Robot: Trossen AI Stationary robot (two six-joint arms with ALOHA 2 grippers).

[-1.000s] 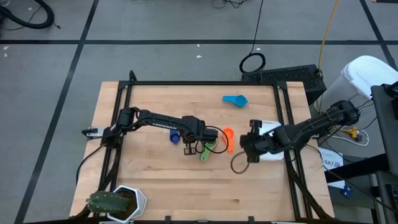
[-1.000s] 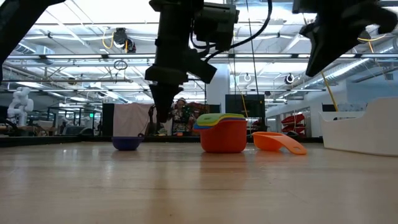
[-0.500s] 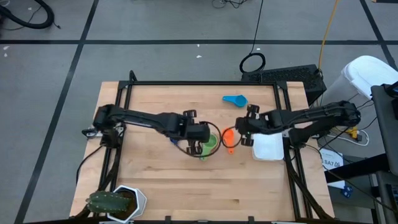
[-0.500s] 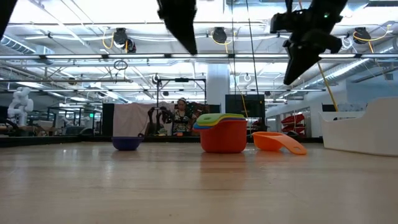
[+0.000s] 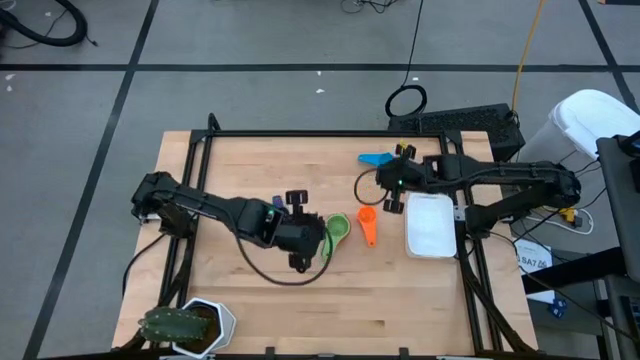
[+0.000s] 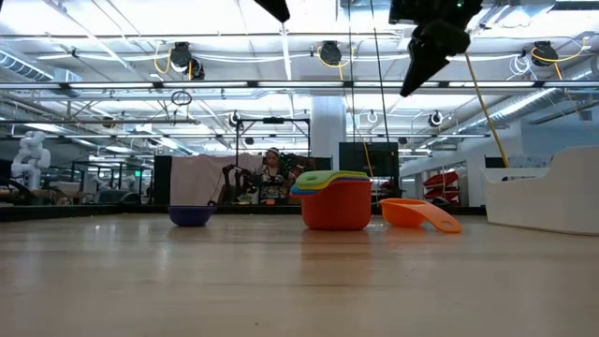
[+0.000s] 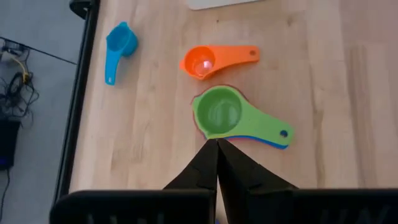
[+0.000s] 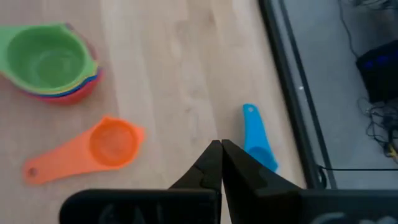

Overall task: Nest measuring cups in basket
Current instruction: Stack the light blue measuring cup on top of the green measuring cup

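Observation:
A nested stack of cups (image 5: 337, 228) with green on top stands on its red bottom cup (image 6: 334, 213). An orange cup (image 5: 367, 222) lies beside it, and a light blue cup (image 5: 378, 159) lies near the far edge. A small dark blue cup (image 6: 191, 215) stands apart; my left arm hides part of it from above. The white basket (image 5: 431, 224) rests flat on the table, right of the cups. My left gripper (image 7: 217, 146) is shut and raised, just left of the stack. My right gripper (image 8: 219, 146) is shut and raised between the orange and light blue cups.
A white hexagonal pot with a green plant (image 5: 190, 325) stands at the near left corner. A black cable from the left arm loops over the table (image 5: 285, 275). A black frame (image 5: 330, 133) runs along the table's edges. Bare wood lies along the near side.
My left gripper has risen from the stack, out of the low view's top, and drawn back a little toward the near left. My right gripper has swung from the basket's near left side toward the far edge, nearing the light blue cup, and has climbed. No cup has moved.

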